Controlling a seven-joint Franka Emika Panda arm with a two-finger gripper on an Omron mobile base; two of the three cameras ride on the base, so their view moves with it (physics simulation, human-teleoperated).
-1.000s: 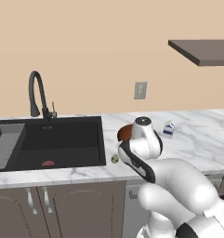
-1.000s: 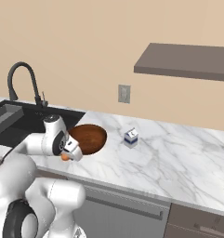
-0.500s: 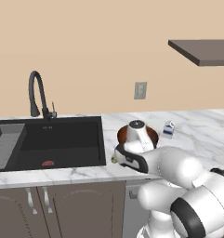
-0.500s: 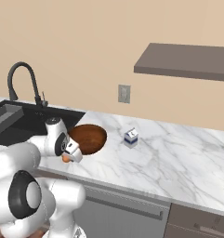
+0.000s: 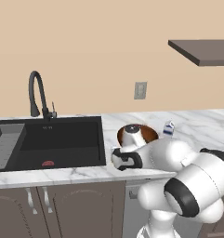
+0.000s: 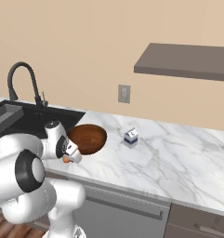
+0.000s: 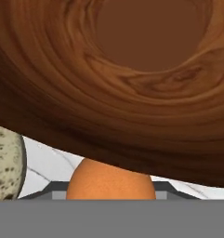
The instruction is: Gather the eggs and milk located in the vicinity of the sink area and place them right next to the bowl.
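Eggs come first: the orange-brown egg [image 7: 110,180] sits at the bottom centre of the hand view, apparently held in the gripper [image 6: 69,155], whose jaws I judge closed on it, though the fingertips themselves are hidden. It hangs just at the near rim of the bowl [image 6: 88,138], left of centre in the right base view. The speckled egg [image 7: 5,166] already lies on the marble counter [image 6: 178,162] beside the bowl, at the left edge of the hand view. The milk [image 6: 130,137] stands near the bowl's right side. The step in hand looks like setting this egg down; next, lower it onto the counter and release gently so it does not roll
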